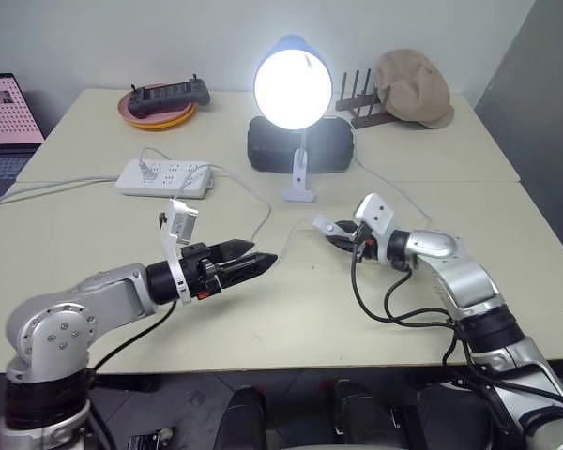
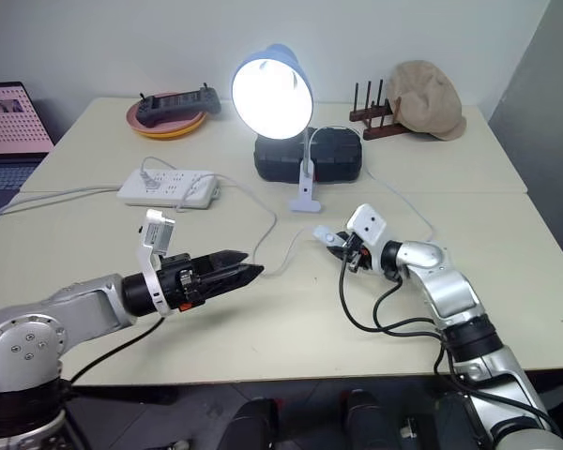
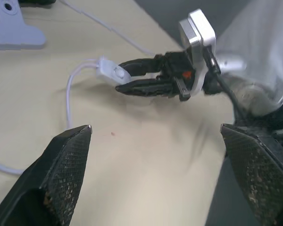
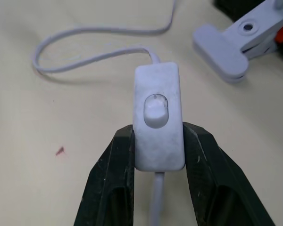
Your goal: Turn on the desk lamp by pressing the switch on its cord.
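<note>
Cream tabletop held the lit desk lamp at upper centre. Right gripper, right of centre, was clamped on the switch along the cord; left gripper at lower left gaped empty.

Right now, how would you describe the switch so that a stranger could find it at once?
Start at the lit desk lamp and follow its thin white cord toward the robot's right gripper. The switch sits between its black fingers, a small white oblong with a rocker button, far smaller than the power strip.
</note>
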